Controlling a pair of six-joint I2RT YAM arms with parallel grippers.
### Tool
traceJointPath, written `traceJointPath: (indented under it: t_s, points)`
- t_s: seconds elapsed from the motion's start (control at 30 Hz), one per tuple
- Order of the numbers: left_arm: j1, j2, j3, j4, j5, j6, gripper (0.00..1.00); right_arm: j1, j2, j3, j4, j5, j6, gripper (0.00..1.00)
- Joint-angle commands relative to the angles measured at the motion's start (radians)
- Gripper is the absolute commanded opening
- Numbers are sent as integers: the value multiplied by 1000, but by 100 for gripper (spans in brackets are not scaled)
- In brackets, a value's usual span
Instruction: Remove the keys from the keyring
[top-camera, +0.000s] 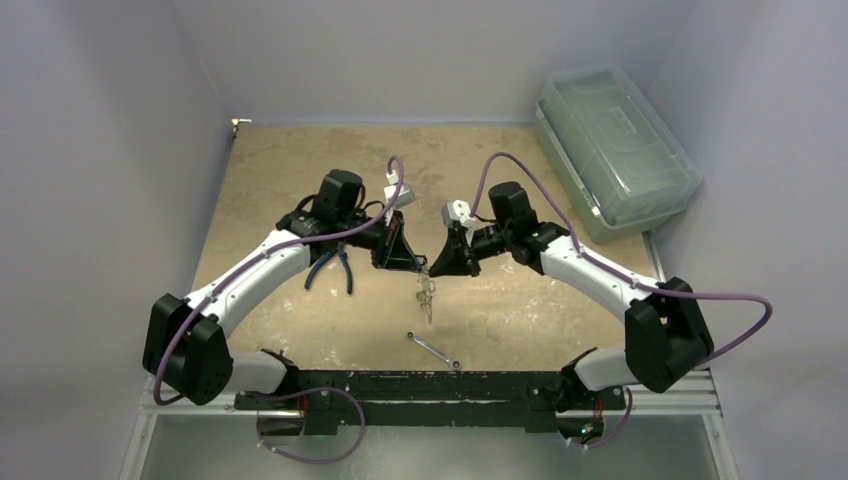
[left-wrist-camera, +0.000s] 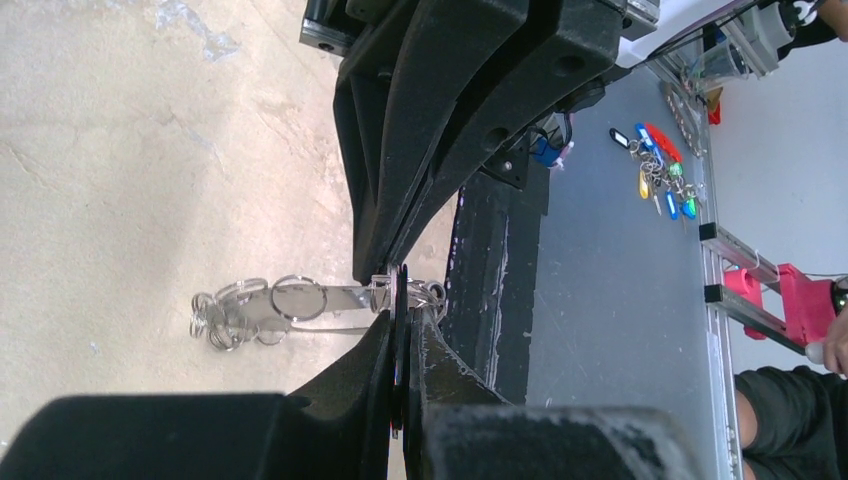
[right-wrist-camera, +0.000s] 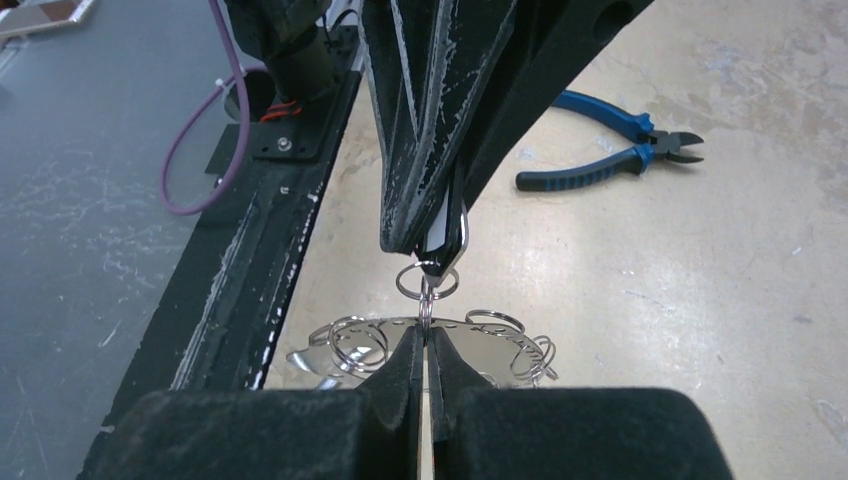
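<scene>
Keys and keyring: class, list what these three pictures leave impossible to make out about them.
- Top view: keys too small to count or tell from their rings.
- Left wrist view: keyring seen edge-on, its gripped end hidden between the left gripper's fingers.
- Right wrist view: the right gripper's fingers cover the middle of the cluster, hiding how many keys hang there.

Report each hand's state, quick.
Left hand: closed, pinching the keyring.
Right hand: closed on the keys.
</scene>
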Motion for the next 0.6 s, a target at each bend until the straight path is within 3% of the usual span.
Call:
traceJointPath:
  t_s: [0.0,0.57]
  points:
    - [9,-10,68,-40,-28,42,0,4,-19,42,-63,16,-44,0]
    - [-41,47,91,1,-58,-22,0,8,-21,65,-102,25,-51,0]
